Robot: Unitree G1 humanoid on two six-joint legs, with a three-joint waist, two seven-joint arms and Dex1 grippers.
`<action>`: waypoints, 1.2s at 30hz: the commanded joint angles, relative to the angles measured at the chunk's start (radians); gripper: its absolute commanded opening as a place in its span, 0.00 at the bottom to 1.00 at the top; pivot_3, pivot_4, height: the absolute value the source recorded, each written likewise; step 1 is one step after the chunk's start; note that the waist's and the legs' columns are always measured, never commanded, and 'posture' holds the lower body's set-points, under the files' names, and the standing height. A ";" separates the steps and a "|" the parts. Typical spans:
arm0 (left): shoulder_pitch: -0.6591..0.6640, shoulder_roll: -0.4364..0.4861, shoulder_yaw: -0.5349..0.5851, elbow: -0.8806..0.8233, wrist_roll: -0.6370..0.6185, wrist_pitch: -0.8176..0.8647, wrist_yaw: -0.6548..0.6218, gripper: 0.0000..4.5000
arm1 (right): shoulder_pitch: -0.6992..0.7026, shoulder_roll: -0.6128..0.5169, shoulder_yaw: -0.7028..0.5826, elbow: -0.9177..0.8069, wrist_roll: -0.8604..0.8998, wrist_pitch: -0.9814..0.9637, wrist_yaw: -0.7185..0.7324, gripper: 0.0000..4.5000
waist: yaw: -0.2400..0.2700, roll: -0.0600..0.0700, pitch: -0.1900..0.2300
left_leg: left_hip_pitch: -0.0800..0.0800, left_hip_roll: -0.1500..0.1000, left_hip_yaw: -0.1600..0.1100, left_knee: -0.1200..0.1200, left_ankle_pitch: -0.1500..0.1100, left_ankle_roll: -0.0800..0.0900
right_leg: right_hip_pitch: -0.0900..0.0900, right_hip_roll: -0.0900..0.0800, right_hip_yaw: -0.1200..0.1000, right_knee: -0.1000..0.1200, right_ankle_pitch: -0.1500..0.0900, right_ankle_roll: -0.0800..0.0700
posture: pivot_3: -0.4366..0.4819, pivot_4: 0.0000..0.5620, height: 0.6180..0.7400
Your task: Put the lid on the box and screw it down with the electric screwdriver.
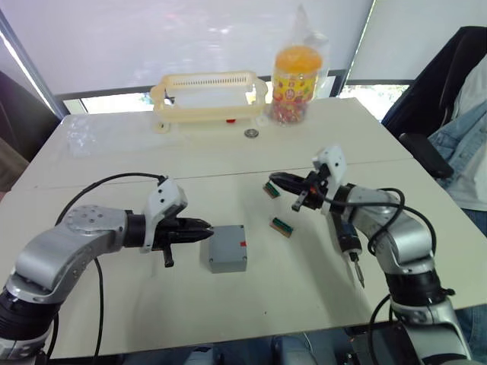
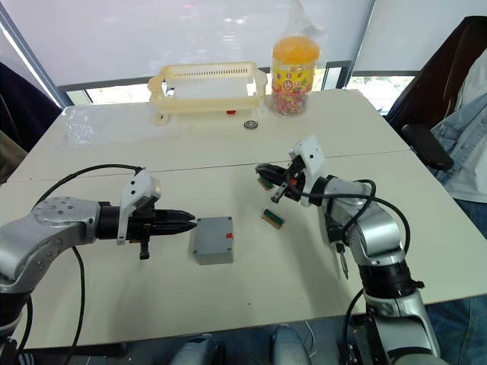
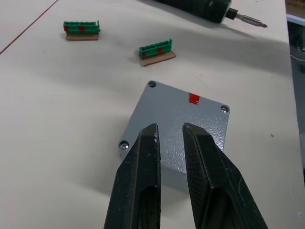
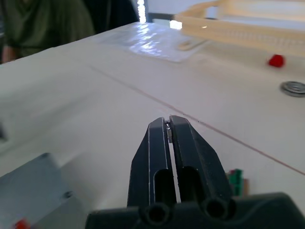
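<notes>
Grey square plastic lid (image 1: 227, 247) seated on box, centre frame; left gripper (image 1: 204, 228) slightly parted beside it, right gripper (image 1: 278, 179) closed, empty

Cream table (image 1: 228, 304), seam across the middle. Near centre: grey box (image 1: 227, 249), lid (image 3: 183, 121) already on top. Right of it, two small green-brown pieces (image 1: 281, 226), well apart. Near right: electric screwdriver (image 1: 350, 251). Far edge: yellow basket (image 1: 209, 97), candy jar (image 1: 297, 76), metal ring (image 1: 251, 133). Far left: clear plastic bag (image 1: 87, 137).
</notes>
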 commanded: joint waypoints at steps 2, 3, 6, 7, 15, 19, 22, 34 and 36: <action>0.007 0.030 -0.002 -0.009 0.007 -0.022 -0.035 0.17 | 0.035 -0.005 0.072 -0.137 0.001 0.018 -0.009 0.01 | 0.002 0.000 0.000 | 0.000 0.000 0.000 0.000 0.000 0.000 | 0.000 0.000 0.000 0.000 0.000 0.000 | 0.48 0.27 1.00; 0.012 0.037 -0.004 -0.008 0.012 -0.026 -0.041 0.17 | 0.045 0.002 0.092 -0.145 -0.007 0.015 -0.015 0.01 | 0.002 0.000 0.000 | 0.000 0.000 0.000 0.000 0.000 0.000 | 0.000 0.000 0.000 0.000 0.000 0.000 | 0.48 0.27 1.00; 0.023 0.047 -0.008 0.002 0.029 -0.040 -0.047 0.17 | 0.066 0.017 0.138 -0.141 -0.028 -0.010 -0.027 0.01 | 0.003 0.000 0.000 | 0.000 0.000 0.000 0.000 0.000 0.000 | 0.000 0.000 0.000 0.000 0.000 0.000 | 0.48 0.27 1.00; 0.027 0.049 -0.006 0.006 0.033 -0.043 -0.048 0.17 | 0.069 0.020 0.152 -0.134 -0.037 -0.022 -0.028 0.01 | 0.003 0.000 0.000 | 0.000 0.000 0.000 0.000 0.000 0.000 | 0.000 0.000 0.000 0.000 0.000 0.000 | 0.48 0.27 1.00; 0.040 0.047 0.005 0.006 0.047 -0.045 -0.038 0.17 | 0.075 0.013 0.214 -0.075 -0.088 -0.091 -0.004 0.01 | 0.008 0.000 0.000 | 0.000 0.000 0.000 0.001 0.000 0.000 | 0.001 0.000 0.000 0.000 0.000 0.000 | 0.48 0.27 1.00; 0.051 0.044 0.010 -0.004 0.043 -0.042 -0.029 0.17 | 0.079 0.002 0.223 -0.056 -0.101 -0.108 0.013 0.01 | 0.008 0.000 0.000 | 0.000 0.000 0.000 0.001 0.000 0.000 | 0.000 0.000 0.000 0.000 0.000 0.000 | 0.48 0.27 1.00; 0.058 0.044 0.013 -0.010 0.039 -0.040 -0.022 0.17 | 0.085 -0.002 0.224 -0.051 -0.105 -0.111 0.018 0.01 | 0.008 0.000 0.000 | 0.000 0.000 0.000 0.001 0.000 0.000 | 0.000 0.000 0.000 0.000 0.000 0.000 | 0.48 0.27 1.00; 0.056 0.038 0.005 -0.012 0.038 -0.043 -0.013 0.17 | 0.097 0.000 0.235 -0.032 -0.130 -0.123 0.031 0.01 | 0.009 0.000 0.000 | 0.000 0.000 0.000 0.001 0.000 0.000 | 0.000 0.000 0.000 0.000 0.000 0.000 | 0.48 0.27 1.00; 0.056 0.038 0.005 -0.011 0.039 -0.043 -0.012 0.17 | 0.097 0.000 0.235 -0.025 -0.134 -0.128 0.034 0.01 | 0.009 0.000 0.000 | 0.000 0.000 0.000 0.001 0.000 0.000 | 0.000 0.000 0.000 0.000 0.000 0.000 | 0.48 0.27 1.00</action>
